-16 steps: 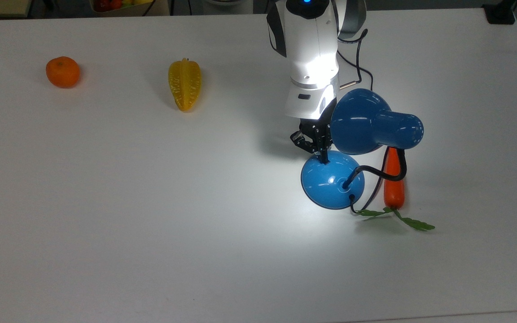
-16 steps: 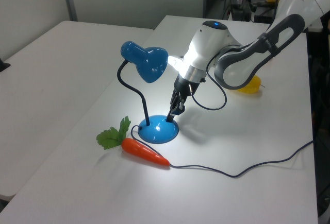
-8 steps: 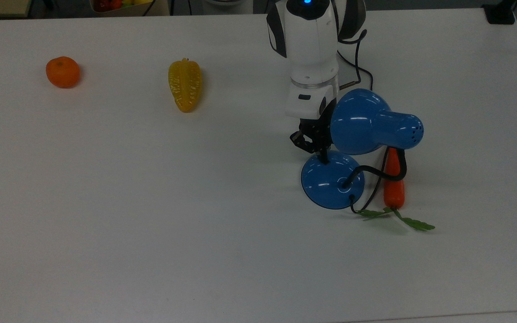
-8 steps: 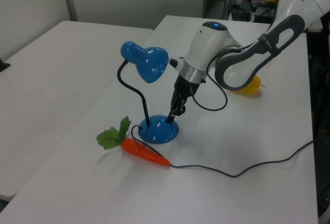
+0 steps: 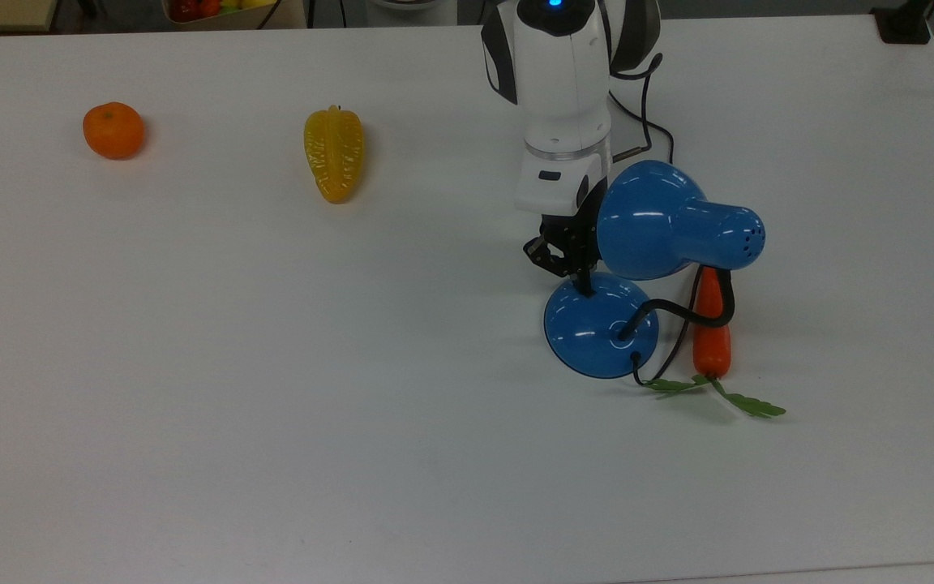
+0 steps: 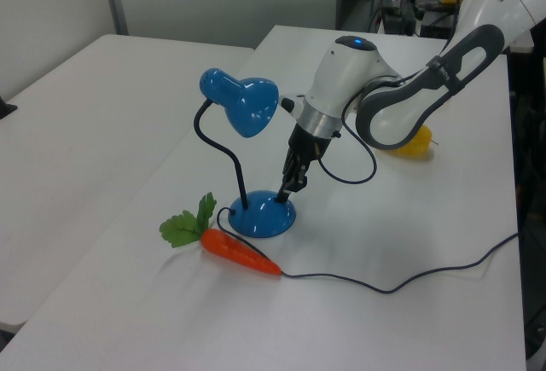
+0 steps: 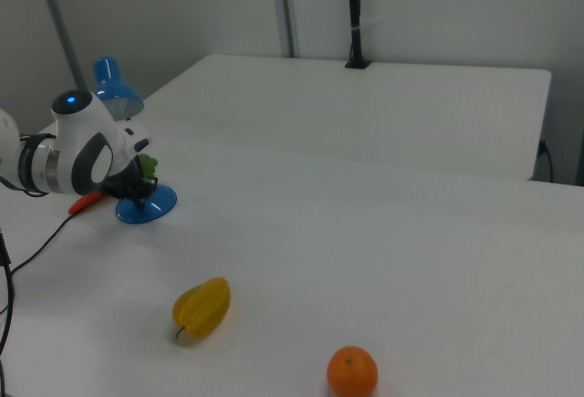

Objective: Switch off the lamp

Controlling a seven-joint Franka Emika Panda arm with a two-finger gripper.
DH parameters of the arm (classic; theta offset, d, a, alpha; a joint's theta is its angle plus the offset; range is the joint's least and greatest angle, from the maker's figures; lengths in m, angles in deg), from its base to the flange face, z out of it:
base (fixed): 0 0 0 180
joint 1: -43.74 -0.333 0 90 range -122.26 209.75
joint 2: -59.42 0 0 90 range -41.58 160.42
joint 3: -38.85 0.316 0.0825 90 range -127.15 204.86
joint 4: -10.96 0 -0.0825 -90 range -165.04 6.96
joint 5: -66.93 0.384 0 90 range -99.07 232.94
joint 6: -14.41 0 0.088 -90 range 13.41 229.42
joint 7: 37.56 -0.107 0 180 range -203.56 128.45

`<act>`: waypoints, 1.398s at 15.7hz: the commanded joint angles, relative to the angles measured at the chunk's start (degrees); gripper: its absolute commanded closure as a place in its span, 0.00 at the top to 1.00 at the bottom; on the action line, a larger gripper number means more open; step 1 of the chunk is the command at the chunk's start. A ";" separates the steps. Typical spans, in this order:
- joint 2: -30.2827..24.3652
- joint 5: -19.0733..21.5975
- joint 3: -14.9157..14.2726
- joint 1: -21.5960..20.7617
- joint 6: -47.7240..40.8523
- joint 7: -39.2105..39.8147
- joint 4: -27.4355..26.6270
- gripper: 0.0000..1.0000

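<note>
- Blue and glossy, the lamp point(image 5: 601, 326) stands on the white table point(image 5: 272, 365) toward the top view's right, its bell shade point(image 5: 649, 221) hanging over the domed base on a black bendy neck point(image 5: 690, 307). No pool of light lies under the shade in any view, so I judge the lamp is off and the switching step done.
- Black fingers of the gripper point(image 5: 586, 284) come down onto the far edge of the base as the top view shows it; in the left view the gripper point(image 6: 285, 192) touches the base's upper right side. The fingers look drawn together into one narrow tip, pinching nothing.
- Risk one: the tip sits right at the switch spot. A second downward press would likely toggle the lamp back on, so the way out should be upward.
- Risk two: the shade sits just beside the wrist point(image 5: 558, 182). Swinging sideways toward the top view's right could knock the shade, bend the neck or tip the lamp.
- Risk three: the black cord point(image 6: 384, 284) trails across the table past the orange carrot point(image 6: 239, 252) lying just beside the base; dragging the base would pull on both.
- Well apart, toward the top view's left, lie a yellow starfruit point(image 5: 334, 152) and an orange point(image 5: 113, 130), clear of any likely path.
</note>
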 commanded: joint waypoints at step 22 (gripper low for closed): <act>-22.88 -0.40 -0.54 4.47 -47.02 -2.24 0.33 1.00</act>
